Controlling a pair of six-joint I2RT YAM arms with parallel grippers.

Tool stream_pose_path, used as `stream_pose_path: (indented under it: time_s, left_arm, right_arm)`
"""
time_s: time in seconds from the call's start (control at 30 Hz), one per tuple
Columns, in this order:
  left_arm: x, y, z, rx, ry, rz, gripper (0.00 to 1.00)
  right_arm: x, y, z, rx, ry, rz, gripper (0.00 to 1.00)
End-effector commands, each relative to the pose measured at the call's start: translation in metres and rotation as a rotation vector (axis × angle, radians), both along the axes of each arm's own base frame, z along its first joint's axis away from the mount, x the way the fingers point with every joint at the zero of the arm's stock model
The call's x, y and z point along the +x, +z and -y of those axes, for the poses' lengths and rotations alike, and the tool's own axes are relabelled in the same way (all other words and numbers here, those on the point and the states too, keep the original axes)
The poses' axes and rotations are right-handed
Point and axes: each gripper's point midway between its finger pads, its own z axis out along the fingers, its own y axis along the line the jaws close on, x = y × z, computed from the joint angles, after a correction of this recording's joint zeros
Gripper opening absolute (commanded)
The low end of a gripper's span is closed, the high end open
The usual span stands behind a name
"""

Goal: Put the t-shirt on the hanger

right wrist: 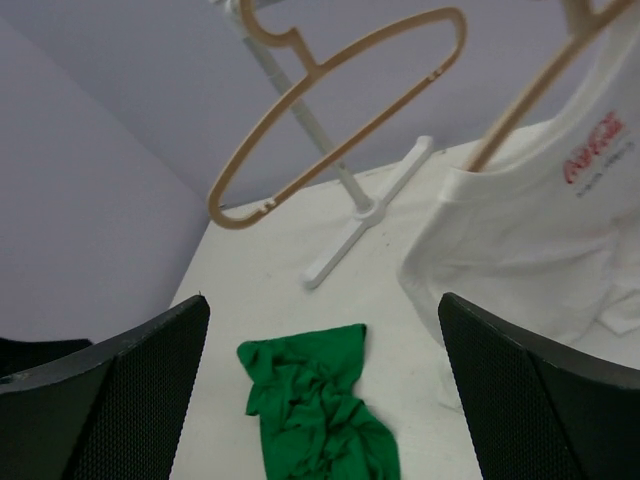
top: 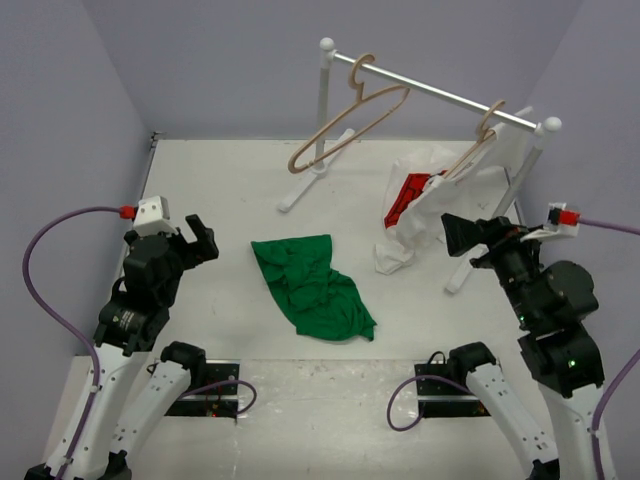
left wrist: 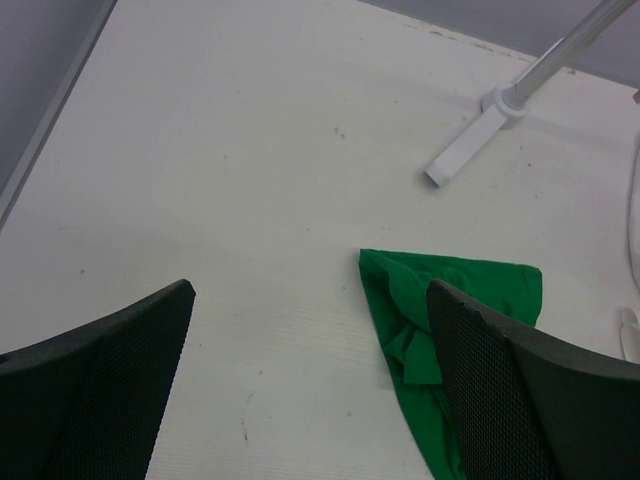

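Observation:
The green t-shirt (top: 310, 288) lies crumpled on the white table, midway between the two arms. The bare tan wooden hanger (top: 352, 132) hangs tilted from the left part of the white rail (top: 430, 92). My left gripper (top: 199, 238) hovers open to the left of the shirt. In the left wrist view the shirt (left wrist: 480, 290) lies beside the right finger, and the left gripper (left wrist: 310, 290) holds nothing. My right gripper (top: 458, 238) is open and empty at the right, aimed over the shirt (right wrist: 320, 410) toward the rack. The hanger (right wrist: 375, 42) hangs above and beyond that gripper (right wrist: 325, 300).
A second hanger carrying a white garment (top: 420, 200) with red print hangs at the rail's right end, its hem on the table near my right gripper. The rack's white feet (top: 300, 190) stand behind the shirt. Lilac walls close in the table on three sides.

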Motion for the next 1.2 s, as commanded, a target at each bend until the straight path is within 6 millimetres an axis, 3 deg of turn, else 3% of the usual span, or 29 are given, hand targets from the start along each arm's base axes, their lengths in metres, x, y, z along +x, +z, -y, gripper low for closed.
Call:
stream_pose_path:
  time_s: [0.0,0.13,0.2,0.3,0.37,0.57,0.63,0.77,1.03,1.1,1.17]
  left_arm:
    - [0.006,0.002,0.005,-0.015,-0.011,0.019,1.00]
    - [0.008,-0.001,0.006,-0.013,-0.013,0.008,1.00]
    - [0.008,-0.003,0.005,-0.011,-0.011,0.003,1.00]
    - [0.009,-0.004,0.006,-0.009,-0.012,-0.004,1.00]
    - [0.010,-0.005,0.006,-0.008,-0.014,-0.009,1.00]
    - [0.011,-0.010,0.007,-0.005,-0.017,-0.025,1.00]
    - [0.012,-0.012,0.008,-0.005,-0.021,-0.033,1.00]
    - [0.013,-0.013,0.010,-0.007,-0.029,-0.037,1.00]
    - [0.012,-0.011,0.013,-0.012,-0.043,-0.028,1.00]
    - [0.012,-0.011,0.013,-0.012,-0.044,-0.028,1.00]
    - [0.012,-0.011,0.013,-0.013,-0.045,-0.026,1.00]
  right_arm:
    - [0.031,0.021,-0.055,0.001,0.252,-0.043,0.99]
    - [0.072,0.018,-0.085,-0.025,0.309,-0.128,0.99]
    - [0.084,0.030,-0.101,-0.047,0.301,-0.103,0.99]
    - [0.120,0.012,-0.125,-0.083,0.287,-0.187,0.98]
    - [0.137,0.015,-0.147,-0.101,0.271,-0.197,0.97]
    - [0.199,-0.017,-0.178,-0.286,0.064,-0.255,0.96]
    - [0.209,-0.004,-0.184,-0.306,0.013,-0.236,0.96]
    - [0.238,-0.021,-0.197,-0.383,-0.065,-0.272,0.88]
    - [0.264,-0.032,-0.218,-0.370,-0.079,-0.262,0.84]
    - [0.268,-0.030,-0.216,-0.377,-0.105,-0.263,0.82]
    - [0.274,-0.044,-0.211,-0.416,-0.148,-0.287,0.73]
